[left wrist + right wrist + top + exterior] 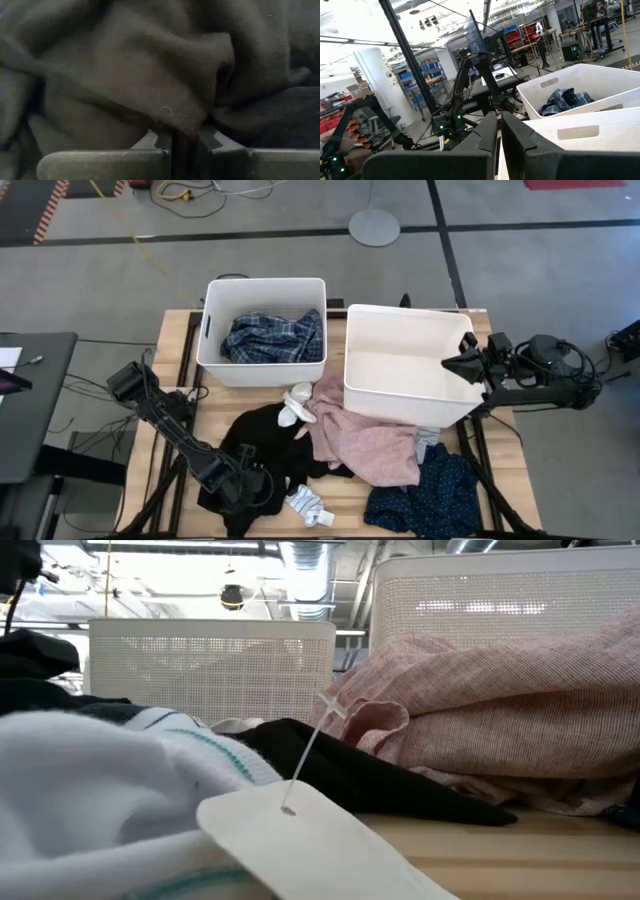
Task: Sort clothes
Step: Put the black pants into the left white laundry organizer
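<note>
The black top [270,445] lies crumpled on the table's near left. My left gripper [243,488] is down on its near part and shut on it [185,137]. A blue-white plaid shirt [272,337] lies in the left white bin [212,330]. A pink top [362,438] lies in the middle, its far edge against the right white bin [400,405]. A navy dotted piece [428,495] lies at the near right. White-grey socks lie by the pink top [297,405] and at the near edge [310,505]. My right gripper [462,365] is slightly open and empty [499,127] over the right bin's right rim. My left gripper pinches a raised fold of the black top [186,120] between its two fingers [161,139], near the garment's near-left part. The fingers come from above. The rest of the top lies slack on the table.
The two bins stand side by side at the table's far side; the right one holds nothing. In the low view a white sock [90,790] with a paper tag [300,840] lies close in front, with the black top [330,760] and the pink top [500,710] behind.
</note>
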